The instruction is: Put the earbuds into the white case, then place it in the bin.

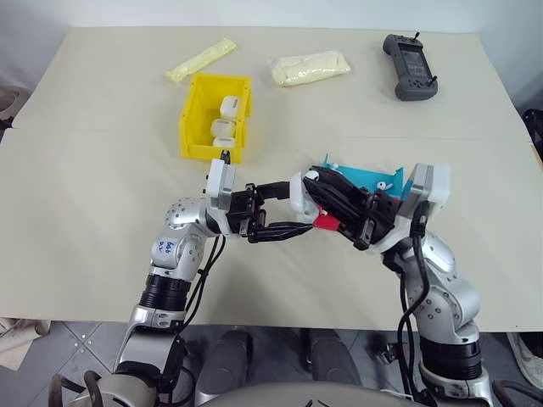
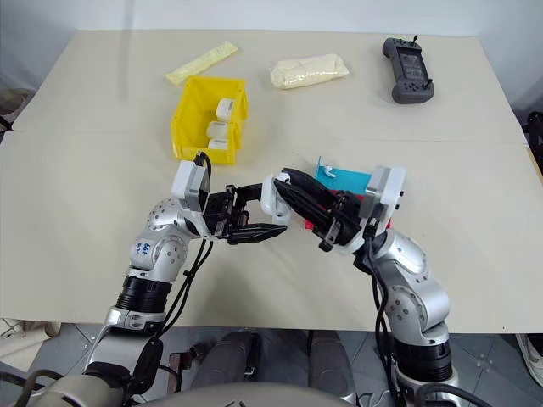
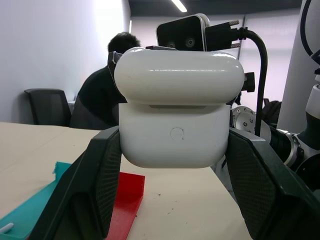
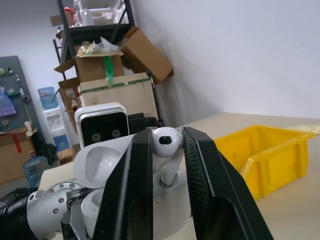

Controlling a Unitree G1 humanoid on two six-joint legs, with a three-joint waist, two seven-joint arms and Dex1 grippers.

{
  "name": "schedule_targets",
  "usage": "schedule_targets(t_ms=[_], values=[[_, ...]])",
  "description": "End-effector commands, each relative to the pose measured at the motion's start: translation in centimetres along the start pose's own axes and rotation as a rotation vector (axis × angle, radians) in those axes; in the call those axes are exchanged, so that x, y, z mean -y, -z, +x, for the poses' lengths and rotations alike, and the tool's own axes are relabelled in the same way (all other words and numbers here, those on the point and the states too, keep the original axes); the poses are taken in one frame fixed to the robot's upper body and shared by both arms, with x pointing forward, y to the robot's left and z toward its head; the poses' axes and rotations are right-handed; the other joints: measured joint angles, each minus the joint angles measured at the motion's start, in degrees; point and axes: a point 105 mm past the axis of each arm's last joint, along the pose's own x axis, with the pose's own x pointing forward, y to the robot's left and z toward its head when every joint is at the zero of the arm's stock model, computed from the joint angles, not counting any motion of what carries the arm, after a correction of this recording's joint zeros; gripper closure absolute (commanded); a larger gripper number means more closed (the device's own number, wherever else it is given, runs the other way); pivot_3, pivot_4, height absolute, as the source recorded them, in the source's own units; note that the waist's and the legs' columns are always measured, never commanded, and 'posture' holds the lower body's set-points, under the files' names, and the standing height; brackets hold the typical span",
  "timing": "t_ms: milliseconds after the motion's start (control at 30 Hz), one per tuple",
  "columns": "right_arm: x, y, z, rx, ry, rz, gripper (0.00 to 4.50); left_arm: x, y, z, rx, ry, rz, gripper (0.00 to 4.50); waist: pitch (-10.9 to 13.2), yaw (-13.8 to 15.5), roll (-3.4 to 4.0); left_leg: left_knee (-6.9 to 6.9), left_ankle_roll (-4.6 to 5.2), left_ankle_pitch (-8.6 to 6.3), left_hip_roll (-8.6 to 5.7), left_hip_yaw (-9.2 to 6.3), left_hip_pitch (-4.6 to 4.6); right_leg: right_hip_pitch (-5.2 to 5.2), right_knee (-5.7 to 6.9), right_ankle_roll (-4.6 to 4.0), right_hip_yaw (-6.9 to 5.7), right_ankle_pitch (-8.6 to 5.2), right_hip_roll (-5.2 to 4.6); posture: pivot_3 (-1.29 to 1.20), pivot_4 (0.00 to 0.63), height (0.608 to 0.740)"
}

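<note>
The white case (image 3: 172, 132), a glossy rounded pebble with its lid hinged up, sits clamped between the left gripper (image 1: 287, 212)'s black fingers above the table (image 1: 102, 186). A glossy white earbud (image 4: 167, 141) is pinched in the right gripper (image 4: 166, 165)'s narrow jaws, stem down over the case. The yellow bin (image 1: 193, 119) lies at eleven o'clock.

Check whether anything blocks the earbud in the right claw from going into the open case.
Nothing visible does. The right claw pinches the earbud directly over the white case, which the left claw grips with its lid open.
</note>
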Motion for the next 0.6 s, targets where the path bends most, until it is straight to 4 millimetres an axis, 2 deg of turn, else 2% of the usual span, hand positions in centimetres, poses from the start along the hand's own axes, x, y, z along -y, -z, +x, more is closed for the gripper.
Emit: schedule_targets(t_ms=[33,200,333,600], values=[[-0.3,0.6,0.0,-0.043,-0.027,-0.012,3.99,0.3,-1.2,0.7,0.04,0.03,0.044,1.73,0.0,0.04,0.0,0.0,0.0,0.0,0.0,0.0,0.0,0.0,0.0,0.0,0.0,0.0,0.0,0.0,0.15,0.74],[0.0,1.3,-0.4,-0.098,-0.035,-0.018,3.99,0.0,-1.3,0.8,0.048,0.021,0.054,1.73,0.0,0.02,0.0,0.0,0.0,0.0,-0.01,0.0,0.0,0.01,-0.03,0.0,0.0,0.0,-0.02,0.0,0.15,0.74],[0.3,1.0,-0.3,-0.095,-0.032,0.013,3.99,-0.1,-1.3,0.9,0.052,0.019,0.061,1.73,0.0,0.01,0.0,0.0,0.0,0.0,-0.01,0.0,0.0,0.01,-0.02,0.0,0.0,0.0,-0.01,0.0,0.15,0.74],[0.3,-0.3,0.1,-0.094,-0.094,-0.002,1.36,-0.5,-1.2,1.2,0.067,0.017,0.085,1.73,0.0,0.04,0.0,0.0,0.0,0.0,-0.02,0.0,0.0,0.01,-0.09,0.0,-0.01,0.0,-0.03,0.0,0.15,0.74]])
